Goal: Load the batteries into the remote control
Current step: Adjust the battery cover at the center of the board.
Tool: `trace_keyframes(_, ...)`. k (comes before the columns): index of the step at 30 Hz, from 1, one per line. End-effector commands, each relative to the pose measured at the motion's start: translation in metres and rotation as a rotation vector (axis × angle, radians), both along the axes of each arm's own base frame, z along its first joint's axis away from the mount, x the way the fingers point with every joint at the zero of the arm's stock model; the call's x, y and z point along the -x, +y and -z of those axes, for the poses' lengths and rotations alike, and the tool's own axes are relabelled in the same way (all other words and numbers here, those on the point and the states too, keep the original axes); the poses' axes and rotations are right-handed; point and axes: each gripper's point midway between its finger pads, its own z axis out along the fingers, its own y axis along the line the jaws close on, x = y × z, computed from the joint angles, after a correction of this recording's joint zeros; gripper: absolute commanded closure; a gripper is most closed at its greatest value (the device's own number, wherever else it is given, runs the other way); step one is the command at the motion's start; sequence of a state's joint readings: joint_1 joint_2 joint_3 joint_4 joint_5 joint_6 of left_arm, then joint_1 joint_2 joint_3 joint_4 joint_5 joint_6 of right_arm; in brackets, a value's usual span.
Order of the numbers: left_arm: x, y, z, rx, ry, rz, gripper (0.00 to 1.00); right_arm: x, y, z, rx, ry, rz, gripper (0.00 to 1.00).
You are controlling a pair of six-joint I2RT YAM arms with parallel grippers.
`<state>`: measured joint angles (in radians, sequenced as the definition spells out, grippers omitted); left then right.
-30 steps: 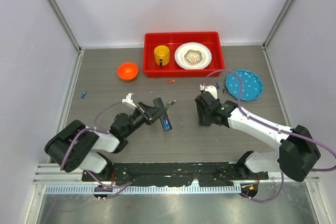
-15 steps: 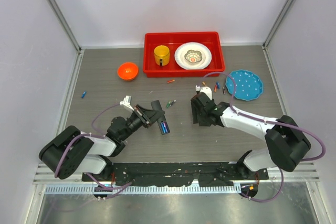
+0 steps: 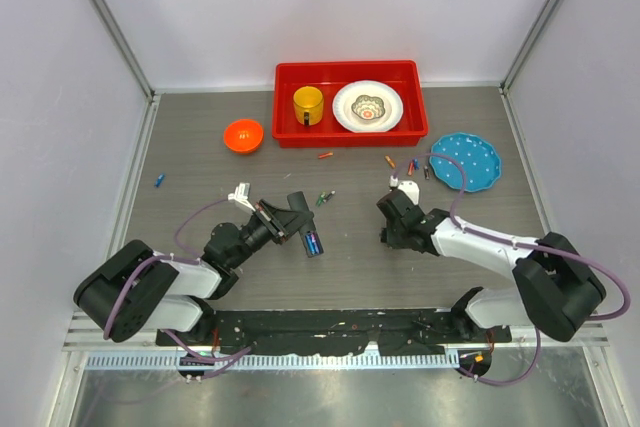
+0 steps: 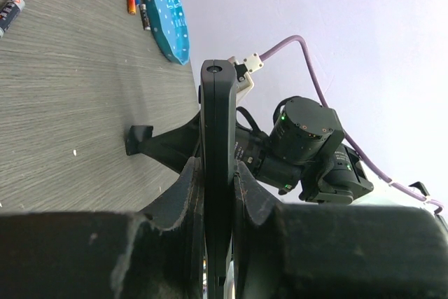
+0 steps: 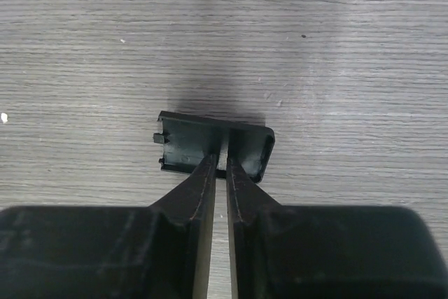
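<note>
So the right gripper [image 5: 218, 167] had just snapped nearly together, over the battery cover [image 5: 183, 146] on the table [image 5: 350, 33]. The left gripper [image 4: 215, 173] clamped the remote control [image 4: 215, 103] edge-up, with batteries [image 3: 315, 242] seated inside. Looked like closing-up time. The spare batteries [image 3: 412, 165] lay further back.

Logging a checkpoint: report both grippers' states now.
Left gripper: shut on the remote control.
Right gripper: nearly shut, empty, over the battery cover.
</note>
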<state>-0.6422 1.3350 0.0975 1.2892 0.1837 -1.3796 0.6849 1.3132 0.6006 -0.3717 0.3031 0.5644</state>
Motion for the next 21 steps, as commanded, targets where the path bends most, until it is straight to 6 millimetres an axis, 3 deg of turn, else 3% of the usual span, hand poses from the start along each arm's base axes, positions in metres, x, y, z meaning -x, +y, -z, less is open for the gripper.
trace_keyframes(1,0.004,0.001,-0.037,0.087,-0.136,0.009,1.00,-0.002,0.013,-0.001,-0.066,-0.006,0.003,0.86)
trace_keyframes(12,0.004,0.000,-0.035,0.082,-0.128,0.007,1.00,-0.025,0.038,0.008,-0.087,0.018,0.000,0.87)
trace_keyframes(21,0.003,0.001,-0.034,0.079,-0.126,0.002,1.00,-0.055,0.076,0.007,-0.335,-0.015,0.177,0.84)
